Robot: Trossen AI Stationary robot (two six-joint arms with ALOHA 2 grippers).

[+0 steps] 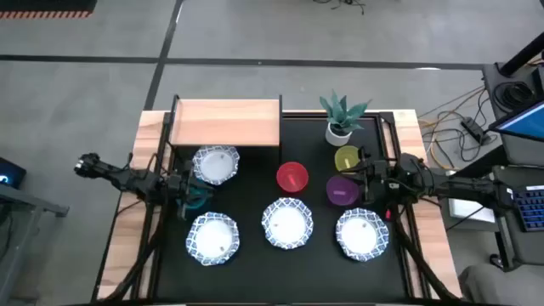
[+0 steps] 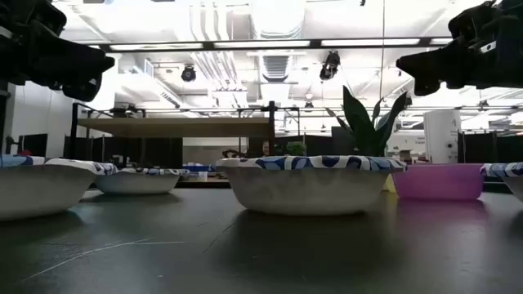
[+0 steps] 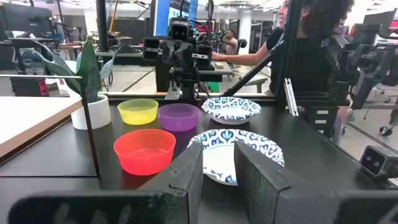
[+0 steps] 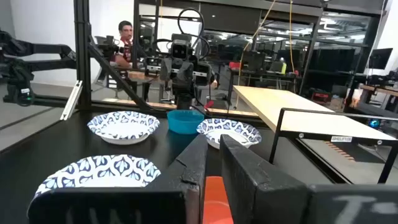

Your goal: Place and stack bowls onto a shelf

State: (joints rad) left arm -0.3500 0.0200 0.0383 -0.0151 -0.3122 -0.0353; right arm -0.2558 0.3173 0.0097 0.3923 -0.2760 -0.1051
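We see 4 patterned bowls (image 1: 288, 223) on the black table (image 1: 255, 255), the shelf (image 1: 225, 123) bare, the left gripper (image 1: 189, 195) apparently slightly parted and the right gripper (image 1: 364, 182) nearly clenched, both empty.

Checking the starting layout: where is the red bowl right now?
In the high view the red bowl sits mid-table, in front of the wooden shelf, left of the purple bowl and behind the middle patterned bowl.
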